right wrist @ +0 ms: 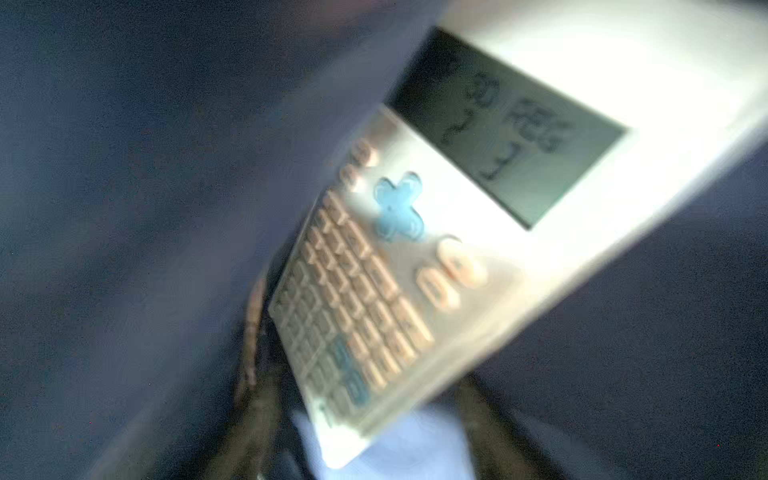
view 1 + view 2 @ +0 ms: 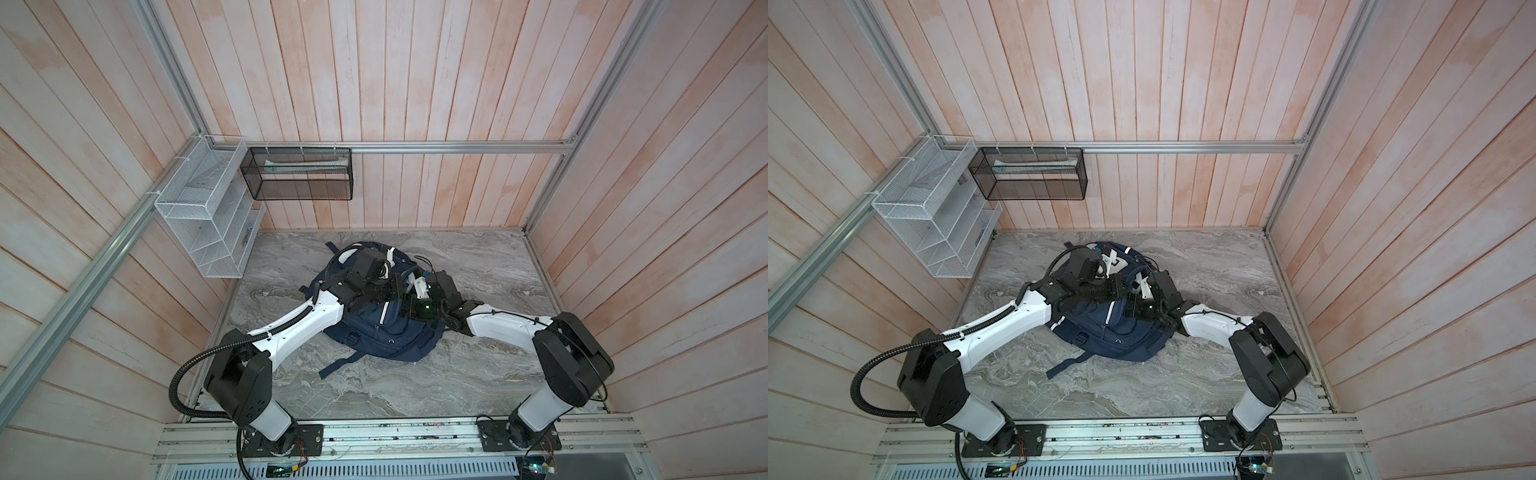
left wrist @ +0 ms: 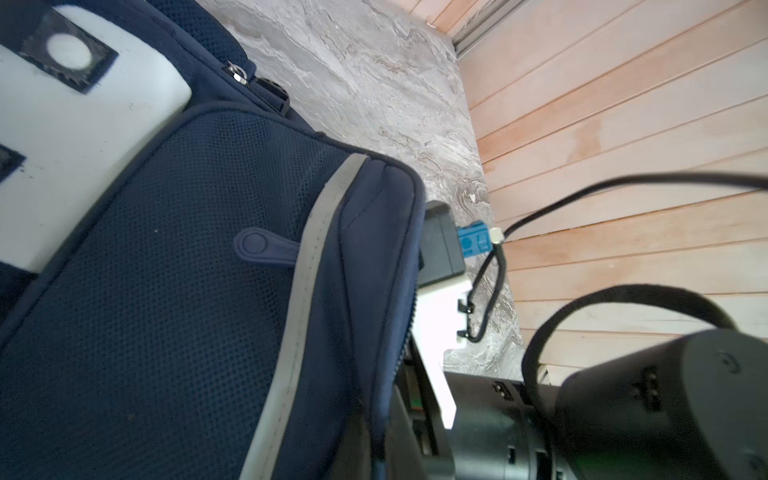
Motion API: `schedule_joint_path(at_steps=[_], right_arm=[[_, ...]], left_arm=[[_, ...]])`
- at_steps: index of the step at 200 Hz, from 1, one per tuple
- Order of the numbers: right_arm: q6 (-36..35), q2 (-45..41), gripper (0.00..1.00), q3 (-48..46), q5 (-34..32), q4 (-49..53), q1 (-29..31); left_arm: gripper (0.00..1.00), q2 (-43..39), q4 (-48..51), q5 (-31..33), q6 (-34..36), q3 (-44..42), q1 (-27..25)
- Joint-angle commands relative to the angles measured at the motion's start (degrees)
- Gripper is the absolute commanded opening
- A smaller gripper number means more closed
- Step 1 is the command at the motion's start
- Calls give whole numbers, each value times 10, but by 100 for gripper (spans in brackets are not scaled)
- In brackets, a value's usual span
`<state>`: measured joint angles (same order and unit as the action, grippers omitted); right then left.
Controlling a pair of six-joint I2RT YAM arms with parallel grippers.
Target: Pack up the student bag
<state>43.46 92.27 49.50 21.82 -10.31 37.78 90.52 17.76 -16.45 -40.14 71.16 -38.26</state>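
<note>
1. The left pincer (image 2: 395, 291) is shut at the upper part of the student bag (image 2: 386, 336), which lies mid-tabletop (image 2: 478, 374); whether it pinches fabric is hidden. If it slips, the opening could sag closed.
2. The right pincer (image 2: 409, 308) reaches into the bag; its jaws stand apart. The calculator (image 1: 415, 270), tilted there, could snag on the rim or tip out.

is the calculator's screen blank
No, the calculator shows dark characters on its screen, though they are too blurred to read.
</note>
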Motion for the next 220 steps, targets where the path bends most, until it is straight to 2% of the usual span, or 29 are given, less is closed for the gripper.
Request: schedule_joint_path(at_steps=[1, 40, 48, 56, 69, 74, 89, 96, 112, 123, 138, 144, 157, 184, 202, 220], right_arm=[[-3, -74, 88, -43, -50, -1, 10], [10, -201, 86, -130, -85, 68, 11], [22, -240, 85, -146, -110, 85, 19], [32, -287, 86, -165, -171, 102, 50], [30, -360, 91, -195, -291, 116, 128], [29, -380, 92, -207, -319, 117, 151], [28, -432, 98, -245, -318, 112, 172], [35, -459, 98, -270, -314, 99, 171], [42, -522, 98, -334, -310, 47, 171], [55, -548, 98, -349, -325, 55, 175], [77, -536, 98, -341, -345, 82, 192], [82, -518, 93, -330, -354, 93, 204], [83, -461, 86, -295, -387, 105, 242], [38, -307, 82, -187, -458, 106, 322], [22, -208, 79, -118, -434, 96, 329], [2, -133, 75, -69, -392, 56, 329]], left_arm=[[0, 2, -39, -57, -6, -9, -20], [0, 29, -71, -73, -15, -13, -23], [0, 38, -71, -66, -14, -12, -28], [19, 51, -75, -66, -13, -12, -31], [27, 65, -102, -89, -14, -24, -27], [33, 65, -113, -96, -17, -30, -25], [56, 53, -128, -94, -27, -43, -18], [63, 39, -119, -89, -24, -42, -16], [72, -17, -80, -46, -14, -55, -12], [76, -67, -53, -21, -19, -83, -6], [76, -138, -31, -1, -43, -144, 10], [76, -168, -34, 2, -64, -178, 20], [75, -218, -85, -14, -115, -264, 50], [68, -255, -188, -52, -199, -379, 104], [68, -249, -210, -22, -197, -397, 105], [68, -212, -205, -7, -173, -373, 107]])
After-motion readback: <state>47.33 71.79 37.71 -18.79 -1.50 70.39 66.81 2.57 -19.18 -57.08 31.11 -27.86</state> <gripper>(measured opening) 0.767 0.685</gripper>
